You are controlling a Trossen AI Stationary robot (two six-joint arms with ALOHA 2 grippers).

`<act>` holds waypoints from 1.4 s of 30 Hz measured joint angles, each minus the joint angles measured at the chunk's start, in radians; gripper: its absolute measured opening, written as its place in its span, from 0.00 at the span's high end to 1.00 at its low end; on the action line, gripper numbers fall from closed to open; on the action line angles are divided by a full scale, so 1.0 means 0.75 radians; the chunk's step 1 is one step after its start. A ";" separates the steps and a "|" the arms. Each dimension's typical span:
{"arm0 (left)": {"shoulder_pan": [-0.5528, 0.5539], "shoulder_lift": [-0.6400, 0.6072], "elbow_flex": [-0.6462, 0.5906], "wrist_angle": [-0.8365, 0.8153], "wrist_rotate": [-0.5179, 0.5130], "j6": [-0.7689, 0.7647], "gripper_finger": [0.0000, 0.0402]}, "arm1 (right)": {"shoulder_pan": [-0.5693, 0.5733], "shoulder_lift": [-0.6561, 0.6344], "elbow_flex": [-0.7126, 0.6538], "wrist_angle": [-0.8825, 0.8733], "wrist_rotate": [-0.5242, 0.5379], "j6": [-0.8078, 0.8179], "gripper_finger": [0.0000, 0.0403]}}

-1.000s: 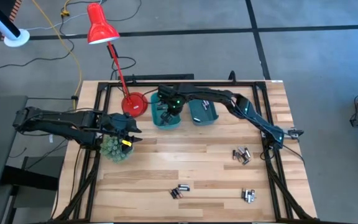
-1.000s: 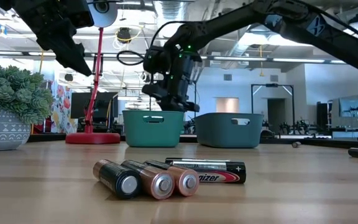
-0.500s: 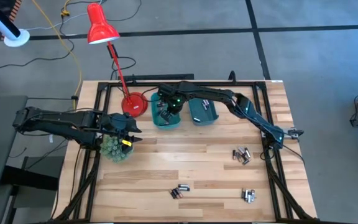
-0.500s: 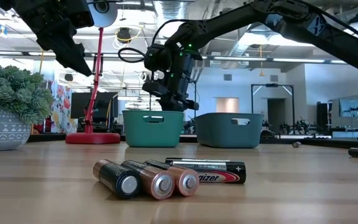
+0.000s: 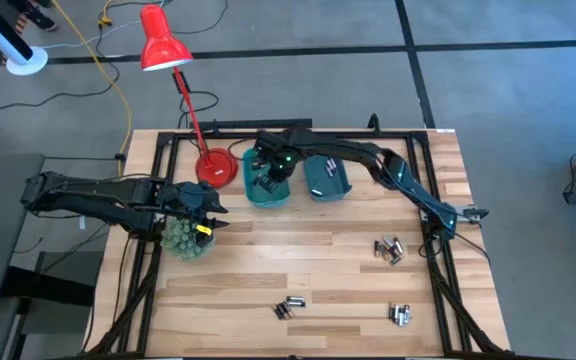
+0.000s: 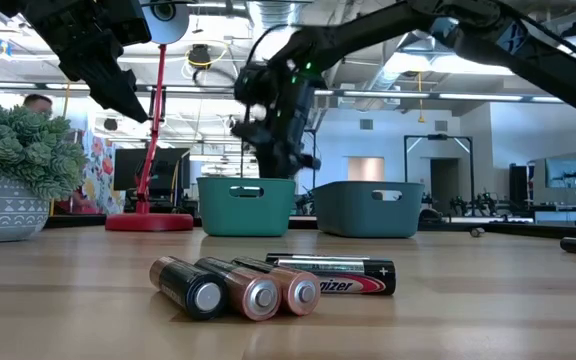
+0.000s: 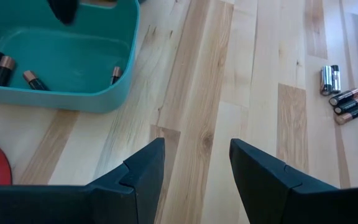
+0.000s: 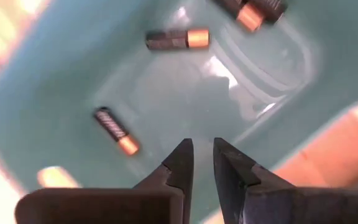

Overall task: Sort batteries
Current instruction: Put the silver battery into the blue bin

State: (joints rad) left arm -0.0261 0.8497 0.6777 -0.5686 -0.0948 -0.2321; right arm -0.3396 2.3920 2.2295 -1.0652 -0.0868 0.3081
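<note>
My right gripper [image 5: 265,182] [image 8: 202,152] hangs over the left teal bin [image 5: 251,194] [image 6: 246,206], pointing steeply down, its fingers a little apart with nothing between them. Several batteries [image 8: 178,39] [image 7: 35,80] lie on the bin's floor. More batteries lie in small groups on the wooden table [image 5: 388,249] [image 5: 289,308] [image 5: 400,315], one group close to the low camera [image 6: 268,285]. My left gripper [image 5: 210,211] [image 7: 196,146] waits open above the table's left side, by the plant.
A second, darker teal bin [image 5: 328,181] [image 6: 373,208] stands right of the first. A red lamp's base [image 5: 215,167] stands left of the bins. A potted spiky green plant [image 5: 186,240] [image 6: 13,165] sits under my left arm. Bare wood lies between the bins and the battery groups.
My right gripper has risen a little above the left teal bin, staying over it. My left arm has kept still.
</note>
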 joint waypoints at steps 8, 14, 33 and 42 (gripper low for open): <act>0.000 0.000 0.000 0.000 -0.017 -0.001 0.56 | -0.056 -0.289 0.001 -0.097 0.013 -0.073 0.81; 0.000 0.000 0.000 0.000 -0.028 0.003 0.56 | -0.128 -0.535 0.001 -0.385 0.212 -0.075 0.81; 0.001 0.000 0.000 0.000 -0.051 0.059 0.56 | -0.406 -1.376 -1.368 -0.279 0.555 0.792 0.81; 0.001 0.001 0.000 0.001 -0.051 0.074 0.56 | -0.464 -1.449 -1.804 0.199 0.491 0.972 0.81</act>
State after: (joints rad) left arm -0.0257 0.8501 0.6777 -0.5678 -0.1333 -0.1764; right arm -0.6875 1.3055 0.8768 -0.9158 0.2817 1.0369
